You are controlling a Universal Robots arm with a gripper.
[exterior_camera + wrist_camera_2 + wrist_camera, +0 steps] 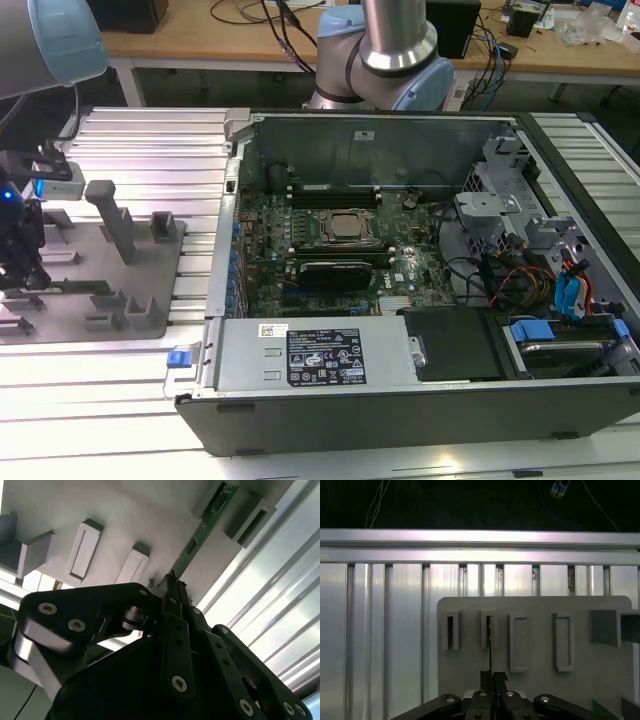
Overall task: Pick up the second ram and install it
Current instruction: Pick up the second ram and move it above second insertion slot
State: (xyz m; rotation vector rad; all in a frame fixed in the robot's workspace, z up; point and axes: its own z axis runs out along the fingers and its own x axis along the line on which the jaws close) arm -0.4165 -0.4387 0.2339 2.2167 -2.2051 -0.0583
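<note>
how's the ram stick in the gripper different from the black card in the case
The ram stick is thin and green; the black card is dark and bulkier. The ram stick is just above the gray fixture, pinched by the gripper; the black card sits on the motherboard.

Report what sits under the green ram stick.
Under the second ram lies the grey fixture plate; a raised slot block sits below its far end. The end effector covers the near end's underside.

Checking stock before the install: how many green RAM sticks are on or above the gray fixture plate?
1: the second ram is held on edge above the gray fixture plate, with the gripper shut on one end. Others may be hidden behind the gripper.
</note>
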